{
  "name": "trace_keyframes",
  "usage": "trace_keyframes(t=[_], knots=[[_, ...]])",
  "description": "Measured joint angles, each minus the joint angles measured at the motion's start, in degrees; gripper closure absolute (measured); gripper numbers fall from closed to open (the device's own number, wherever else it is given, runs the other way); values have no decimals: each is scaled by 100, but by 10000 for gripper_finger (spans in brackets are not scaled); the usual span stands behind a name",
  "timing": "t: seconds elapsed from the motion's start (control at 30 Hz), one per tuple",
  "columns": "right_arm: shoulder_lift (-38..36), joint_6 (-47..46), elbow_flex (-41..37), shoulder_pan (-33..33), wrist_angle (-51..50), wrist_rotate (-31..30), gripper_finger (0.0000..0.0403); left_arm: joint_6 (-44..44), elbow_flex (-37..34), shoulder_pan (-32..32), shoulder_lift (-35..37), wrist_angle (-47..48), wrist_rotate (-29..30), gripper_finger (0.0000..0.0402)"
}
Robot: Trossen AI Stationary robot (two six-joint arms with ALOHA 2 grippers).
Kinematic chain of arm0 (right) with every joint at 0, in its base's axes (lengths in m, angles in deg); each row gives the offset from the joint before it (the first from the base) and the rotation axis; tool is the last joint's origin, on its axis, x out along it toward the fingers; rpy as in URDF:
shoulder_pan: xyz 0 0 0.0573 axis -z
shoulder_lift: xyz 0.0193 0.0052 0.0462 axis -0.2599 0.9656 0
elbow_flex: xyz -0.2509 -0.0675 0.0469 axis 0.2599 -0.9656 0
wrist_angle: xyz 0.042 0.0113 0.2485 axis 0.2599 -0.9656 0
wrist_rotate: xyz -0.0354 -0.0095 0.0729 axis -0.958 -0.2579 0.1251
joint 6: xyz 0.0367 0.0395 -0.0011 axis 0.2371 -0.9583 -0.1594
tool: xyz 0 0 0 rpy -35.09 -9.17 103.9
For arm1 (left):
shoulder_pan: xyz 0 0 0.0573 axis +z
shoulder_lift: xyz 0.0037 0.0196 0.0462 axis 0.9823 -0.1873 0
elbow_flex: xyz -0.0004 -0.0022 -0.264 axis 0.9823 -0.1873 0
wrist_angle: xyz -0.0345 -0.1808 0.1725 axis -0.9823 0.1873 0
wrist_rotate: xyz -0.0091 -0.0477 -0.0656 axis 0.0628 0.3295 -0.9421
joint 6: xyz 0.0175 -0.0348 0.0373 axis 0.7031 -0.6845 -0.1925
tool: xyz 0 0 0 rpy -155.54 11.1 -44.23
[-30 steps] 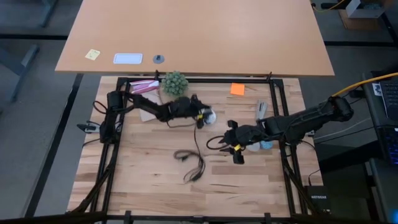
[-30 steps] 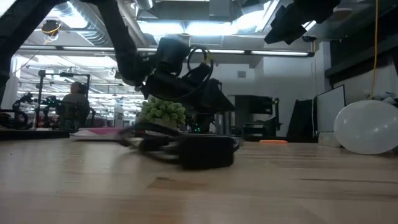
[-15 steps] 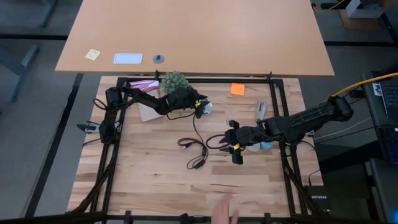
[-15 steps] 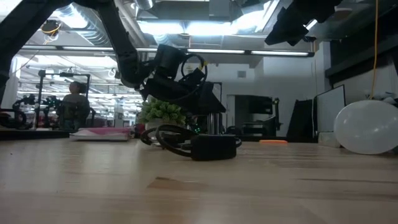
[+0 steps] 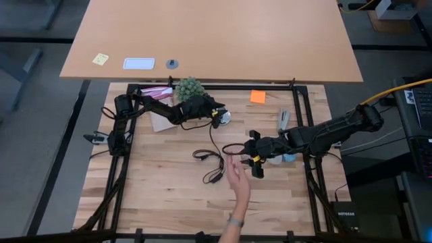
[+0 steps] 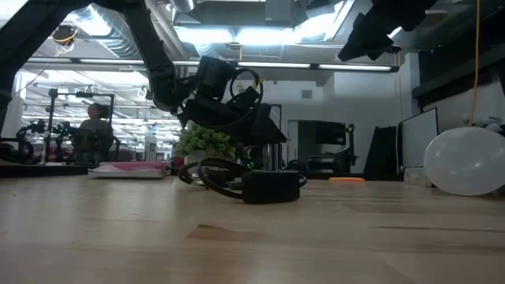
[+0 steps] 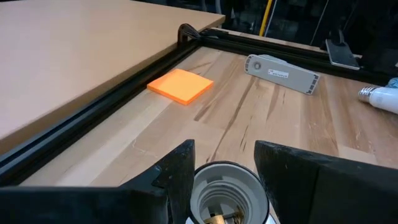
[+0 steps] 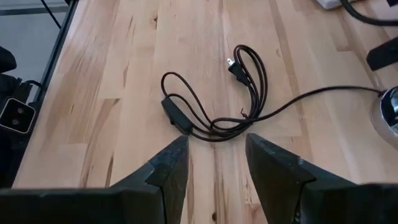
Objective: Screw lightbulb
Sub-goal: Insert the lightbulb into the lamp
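My left gripper (image 5: pixel 216 116) is at the far middle of the table, beside the little green plant (image 5: pixel 190 89), shut on the round silvery socket (image 7: pixel 224 190). The socket's black cord (image 5: pixel 214 145) trails toward the near edge to a coil with switch and plug (image 8: pixel 214 93). My right gripper (image 5: pixel 247 154) hovers open and empty at right of centre, pointing at the coil. The white lightbulb (image 7: pixel 380 98) lies on its side on the table under my right arm; its dome shows in the low view (image 6: pixel 465 162). My left gripper pinches the socket's round rim (image 7: pixel 198 180) between its two fingers, one on each side. The socket's open mouth faces back toward the wrist. The cord hangs slack from it down to the table. Whether the socket rests on the table, I cannot tell.
A person's hand (image 5: pixel 236 181) reaches in from the near edge toward the coil, close to my right gripper. An orange sticky-note pad (image 5: pixel 257 96) and a grey bar (image 5: pixel 283 119) lie at the far right. A small light-blue object (image 5: pixel 289 158) lies by the bulb. A black frame (image 5: pixel 202 86) borders the table.
My left gripper has gone a little toward the far edge with the socket, dragging the cord; the coil has slid toward the far edge and spread out. A person's hand has then come in from the near edge toward the coil.
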Motion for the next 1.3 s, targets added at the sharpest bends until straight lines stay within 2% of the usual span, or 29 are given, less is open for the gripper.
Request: trace_keyframes(t=[0.33,0.47,0.77,1.07,1.3], knots=[[0,-592,0,0,-187,-30,237,0,-4,0,0,0,-2,245],[31,-611,-2,0,-206,-288,237,0,-4,0,0,0,-4,245],[35,-641,-2,4,-207,-302,237,0,-4,0,0,2,-6,245],[35,-1062,-2,2,-273,-303,237,0,-4,0,0,2,-7,245],[35,-1075,-2,0,-335,-496,237,0,-4,0,0,2,-9,245]])
